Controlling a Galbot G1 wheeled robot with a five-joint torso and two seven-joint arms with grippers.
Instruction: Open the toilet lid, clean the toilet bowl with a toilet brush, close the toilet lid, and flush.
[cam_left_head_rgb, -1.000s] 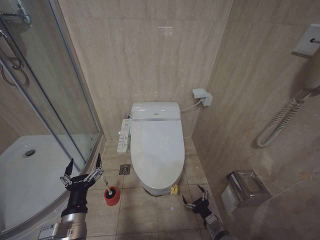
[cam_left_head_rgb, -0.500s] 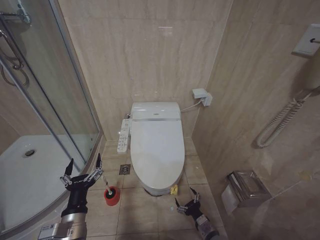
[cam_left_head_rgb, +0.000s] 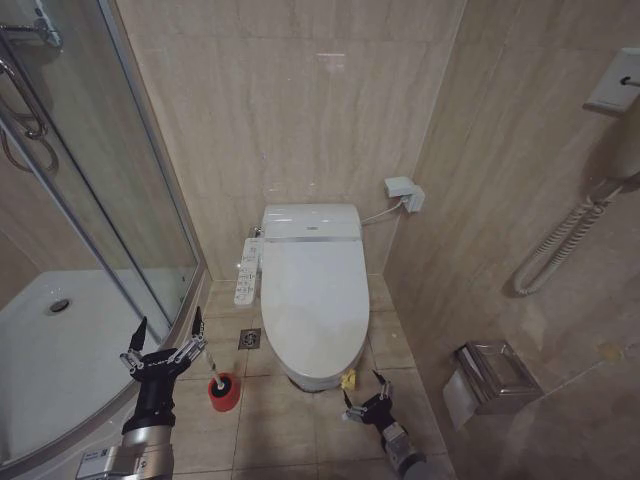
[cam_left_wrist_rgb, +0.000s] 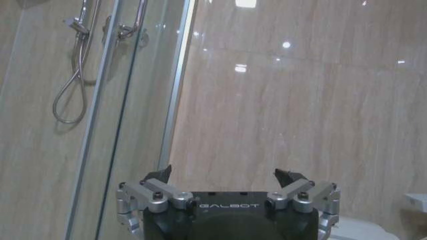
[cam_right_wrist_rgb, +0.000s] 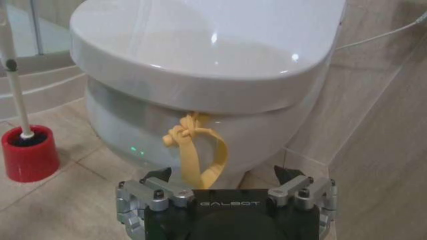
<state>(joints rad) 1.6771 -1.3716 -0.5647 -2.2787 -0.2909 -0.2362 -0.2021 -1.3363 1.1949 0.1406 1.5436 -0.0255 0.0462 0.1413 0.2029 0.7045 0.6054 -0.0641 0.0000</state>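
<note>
Right gripper (cam_left_head_rgb: 362, 398), fingers spread, sits low over the floor tiles just in front of the toilet bowl (cam_right_wrist_rgb: 133, 130), with the knotted yellow strap (cam_right_wrist_rgb: 197, 155) hanging between its fingertips in the right wrist view; contact cannot be told. Left gripper (cam_left_head_rgb: 165, 340), also spread and holding nothing, hovers beside the shower tray (cam_left_head_rgb: 60, 360), near the toilet brush (cam_left_head_rgb: 214, 378) standing in its red holder (cam_left_head_rgb: 224, 393). Beyond, the toilet lid (cam_left_head_rgb: 312, 295) lies closed on the bowl against the tiled wall.
</note>
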